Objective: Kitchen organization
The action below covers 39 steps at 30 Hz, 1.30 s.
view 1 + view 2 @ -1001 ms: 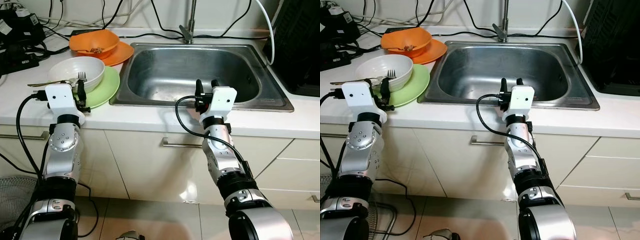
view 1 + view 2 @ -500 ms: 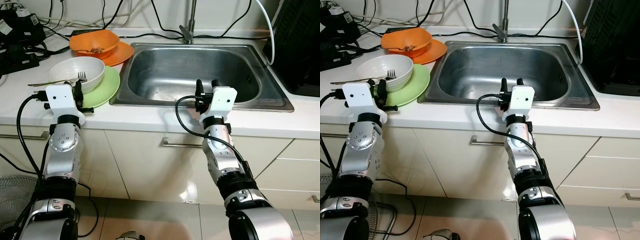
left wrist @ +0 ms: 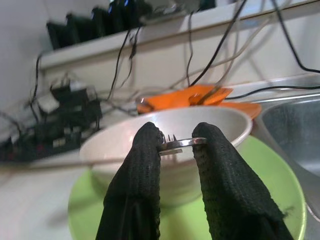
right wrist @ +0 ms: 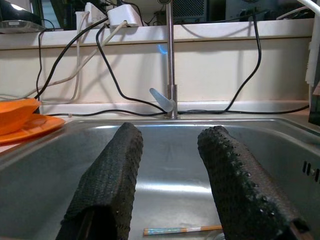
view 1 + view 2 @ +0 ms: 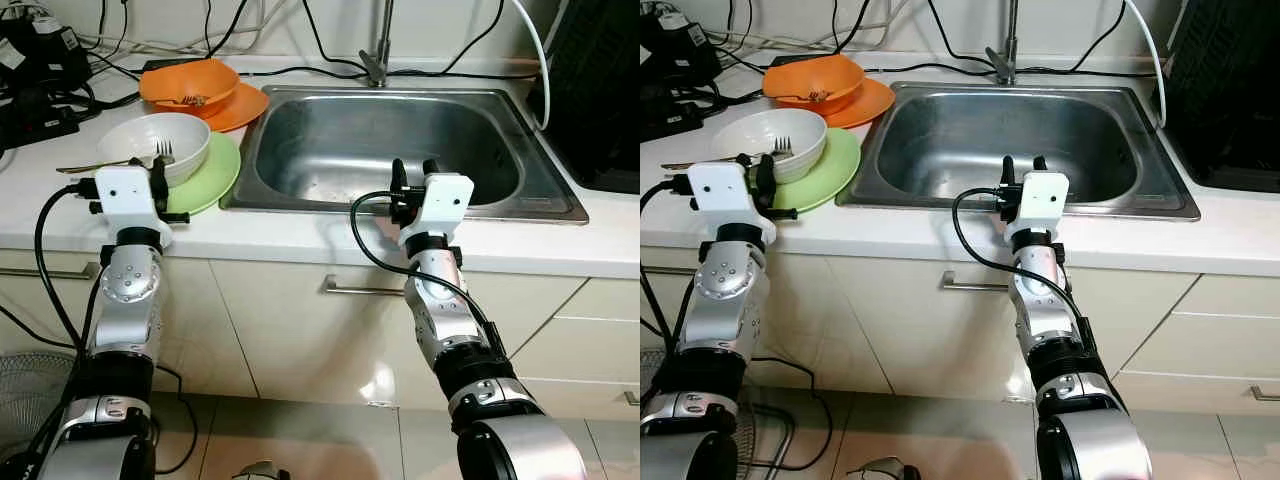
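One white bowl (image 5: 155, 146) sits just ahead of the left hand (image 3: 176, 150)

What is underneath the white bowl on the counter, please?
A green plate sits under the white bowl; the bowl covers the plate's middle. The left claw is near the bowl's rim.

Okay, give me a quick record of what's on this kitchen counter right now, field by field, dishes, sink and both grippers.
white bowl: on the green plate, left of the sink
fork: lies across the white bowl's rim, tines inside
orange bowl: on the orange plate, behind the green plate
sink: steel, a chopstick on its bottom
faucet: behind the sink
left gripper: closed on the fork at the white bowl's near rim
right gripper: open, over the sink's front edge, holding nothing
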### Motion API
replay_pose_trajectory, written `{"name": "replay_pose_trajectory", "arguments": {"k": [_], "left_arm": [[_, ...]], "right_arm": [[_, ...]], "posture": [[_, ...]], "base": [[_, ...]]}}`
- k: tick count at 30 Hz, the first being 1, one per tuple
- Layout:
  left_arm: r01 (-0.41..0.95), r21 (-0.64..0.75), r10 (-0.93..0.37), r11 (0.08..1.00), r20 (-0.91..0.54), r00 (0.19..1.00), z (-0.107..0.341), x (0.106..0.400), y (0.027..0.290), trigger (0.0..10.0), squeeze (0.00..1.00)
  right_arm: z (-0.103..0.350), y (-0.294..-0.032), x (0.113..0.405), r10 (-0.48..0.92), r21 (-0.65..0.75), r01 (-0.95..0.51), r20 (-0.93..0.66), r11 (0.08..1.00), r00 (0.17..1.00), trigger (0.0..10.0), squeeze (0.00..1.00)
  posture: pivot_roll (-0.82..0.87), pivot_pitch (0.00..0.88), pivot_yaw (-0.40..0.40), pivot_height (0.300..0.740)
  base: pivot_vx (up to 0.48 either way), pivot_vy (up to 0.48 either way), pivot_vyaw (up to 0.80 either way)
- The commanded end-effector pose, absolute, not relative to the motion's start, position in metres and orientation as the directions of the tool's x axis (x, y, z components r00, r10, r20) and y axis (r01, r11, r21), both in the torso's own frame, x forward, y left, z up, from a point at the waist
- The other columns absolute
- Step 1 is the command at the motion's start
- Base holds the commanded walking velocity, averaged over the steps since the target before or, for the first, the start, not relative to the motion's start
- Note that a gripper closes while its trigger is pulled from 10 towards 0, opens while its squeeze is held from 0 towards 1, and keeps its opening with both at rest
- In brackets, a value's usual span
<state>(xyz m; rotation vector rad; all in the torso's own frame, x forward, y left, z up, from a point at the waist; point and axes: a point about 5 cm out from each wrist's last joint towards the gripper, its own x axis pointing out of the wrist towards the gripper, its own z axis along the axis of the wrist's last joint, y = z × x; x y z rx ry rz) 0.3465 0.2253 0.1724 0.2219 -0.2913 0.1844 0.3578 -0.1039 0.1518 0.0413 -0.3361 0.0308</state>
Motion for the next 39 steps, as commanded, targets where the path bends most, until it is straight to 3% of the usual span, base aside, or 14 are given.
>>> {"name": "replay_pose_trajectory", "arguments": {"k": [1, 3, 4, 5, 6, 19, 20, 21, 23, 30, 35, 36, 37, 39], "left_arm": [[-0.220, 0.222, 0.121, 0.950, 0.385, 0.915, 0.191, 0.349, 0.218, 0.0, 0.00], [-0.211, 0.237, 0.101, 0.948, 0.403, 0.910, 0.195, 0.350, 0.214, 0.0, 0.00], [-0.204, 0.259, 0.079, 0.944, 0.425, 0.902, 0.199, 0.349, 0.210, 7.3, 0.00], [-0.204, 0.259, 0.079, 0.944, 0.425, 0.902, 0.199, 0.349, 0.210, 7.3, 0.00], [-0.200, 0.270, 0.065, 0.942, 0.438, 0.897, 0.201, 0.349, 0.207, 10.0, 0.00], [-0.190, 0.406, -0.125, 0.894, 0.632, 0.765, 0.254, 0.342, 0.164, 10.0, 0.00], [-0.100, 0.465, -0.239, 0.880, 0.614, 0.753, 0.258, 0.342, 0.145, 10.0, 0.00], [-0.045, 0.487, -0.293, 0.872, 0.594, 0.749, 0.258, 0.342, 0.136, 10.0, 0.00], [0.071, 0.506, -0.387, 0.860, 0.555, 0.737, 0.257, 0.340, 0.117, 10.0, 0.00], [0.241, 0.432, -0.464, 0.869, 0.543, 0.700, 0.259, 0.336, 0.088, 10.0, 0.00], [0.341, 0.375, -0.499, 0.862, 0.512, 0.699, 0.258, 0.335, 0.083, 10.0, 0.00], [0.364, 0.361, -0.508, 0.859, 0.504, 0.698, 0.257, 0.335, 0.082, 10.0, 0.00], [0.393, 0.341, -0.518, 0.854, 0.493, 0.699, 0.256, 0.335, 0.082, 10.0, 0.00], [0.436, 0.325, -0.543, 0.839, 0.468, 0.697, 0.254, 0.335, 0.081, 10.0, 0.00]], "right_arm": [[0.151, -0.100, 0.358, 0.035, 0.025, -0.046, 0.323, 0.999, 0.946, 10.0, 0.00], [0.151, -0.099, 0.358, 0.038, 0.025, -0.049, 0.323, 0.998, 0.946, 10.0, 0.00], [0.151, -0.099, 0.358, 0.041, 0.024, -0.052, 0.324, 0.998, 0.945, 10.0, 0.00], [0.151, -0.099, 0.358, 0.041, 0.024, -0.052, 0.324, 0.998, 0.945, 10.0, 0.00], [0.151, -0.099, 0.358, 0.042, 0.024, -0.052, 0.325, 0.998, 0.945, 10.0, 0.00], [0.152, -0.099, 0.358, 0.041, 0.007, -0.046, 0.325, 0.999, 0.945, 10.0, 0.00], [0.152, -0.099, 0.359, 0.040, -0.009, -0.040, 0.327, 0.999, 0.944, 10.0, 0.31], [0.153, -0.099, 0.359, 0.042, -0.012, -0.041, 0.328, 0.999, 0.944, 10.0, 1.00], [0.154, -0.098, 0.359, 0.048, -0.015, -0.045, 0.331, 0.999, 0.943, 10.0, 1.00], [0.164, -0.099, 0.361, 0.078, -0.086, -0.048, 0.381, 0.995, 0.921, 10.0, 1.00], [0.168, -0.100, 0.362, 0.099, -0.155, -0.039, 0.401, 0.987, 0.911, 10.0, 0.97], [0.169, -0.099, 0.362, 0.106, -0.175, -0.037, 0.405, 0.984, 0.908, 10.0, 0.23], [0.170, -0.099, 0.363, 0.113, -0.192, -0.036, 0.410, 0.981, 0.905, 10.0, 0.00], [0.171, -0.098, 0.363, 0.118, -0.199, -0.037, 0.413, 0.979, 0.903, 10.0, 0.00]], "posture": [[0.17, 0.000, 0.053, 0.740], [0.17, 0.000, 0.054, 0.740], [0.17, 0.000, 0.054, 0.740], [0.17, 0.000, 0.054, 0.740], [0.16, 0.000, 0.055, 0.740], [0.17, 0.000, 0.053, 0.740], [0.17, 0.000, 0.053, 0.740], [0.17, 0.000, 0.052, 0.740], [0.17, 0.000, 0.054, 0.740], [0.16, 0.000, 0.059, 0.740], [0.16, 0.000, 0.061, 0.740], [0.16, 0.000, 0.061, 0.740], [0.16, 0.000, 0.062, 0.740], [0.16, 0.000, 0.062, 0.740]], "base": [[0.000, 0.000, 0.00], [0.000, 0.000, 0.00], [0.000, 0.000, 0.00], [0.000, 0.000, 0.00], [0.000, 0.000, 0.00], [0.000, 0.000, 0.00], [0.000, 0.000, 0.00], [0.000, 0.000, 0.00], [0.000, 0.000, 0.00], [0.000, 0.000, 0.00], [0.000, 0.000, 0.00], [0.000, 0.000, 0.00], [0.000, 0.000, 0.00], [0.000, 0.000, 0.00]]}}
